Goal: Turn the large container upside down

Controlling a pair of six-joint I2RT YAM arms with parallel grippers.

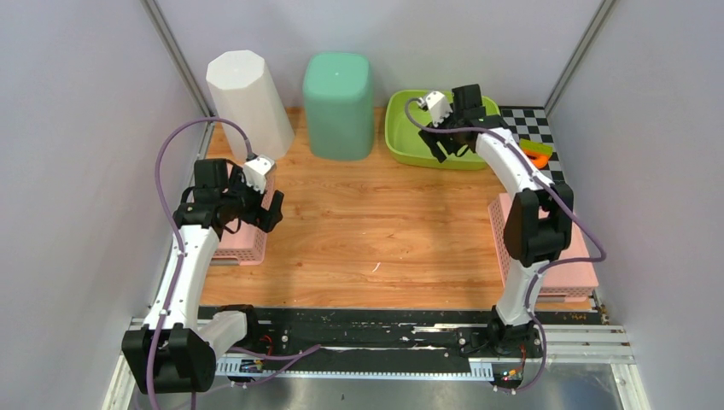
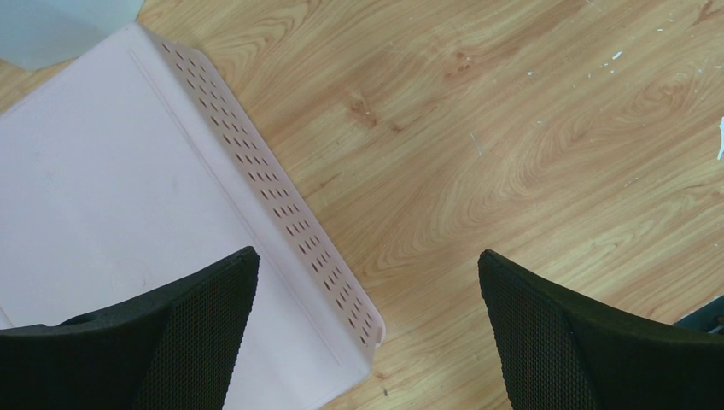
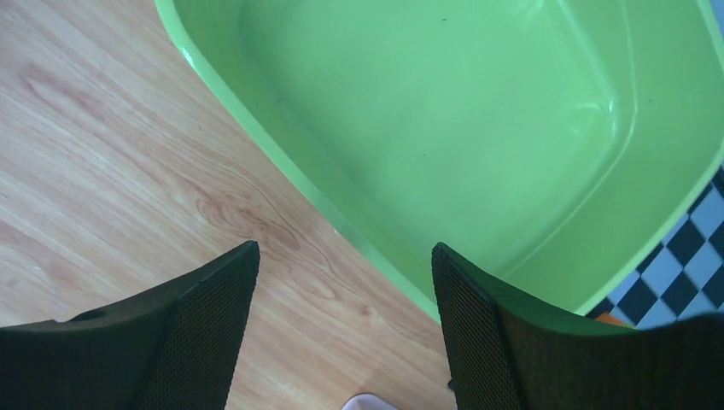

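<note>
The large container – a green tub [image 1: 408, 147] – is seen standing open side up at the back right of the wooden table [image 1: 376, 222], beside a checkered board [image 1: 531, 120]. The right gripper [image 1: 446, 147] is moving just above the tub's near-left rim, its jaws spread and released, nothing grasped. In the right wrist view the rim of the tub [image 3: 444, 111] is shown running between the two fingers of the right gripper [image 3: 346, 256], one finger over bare wood [image 3: 111, 171], the other over the tub's interior.

The left gripper [image 1: 266, 209] is poised with jaws fully apart and empty over the inner edge of an overturned pink basket [image 1: 243, 248] at the table's left side – perforated wall and flat base [image 2: 102, 196] are visible below it, between and beside the fingers of the left gripper [image 2: 367, 256].

A white bin [image 1: 248, 98] and a teal bin [image 1: 339, 102] are set side by side along the back wall. A second pink basket [image 1: 576, 269] is partly hidden behind the right arm, and a small orange item [image 1: 540, 156] lies on the checkered board.
</note>
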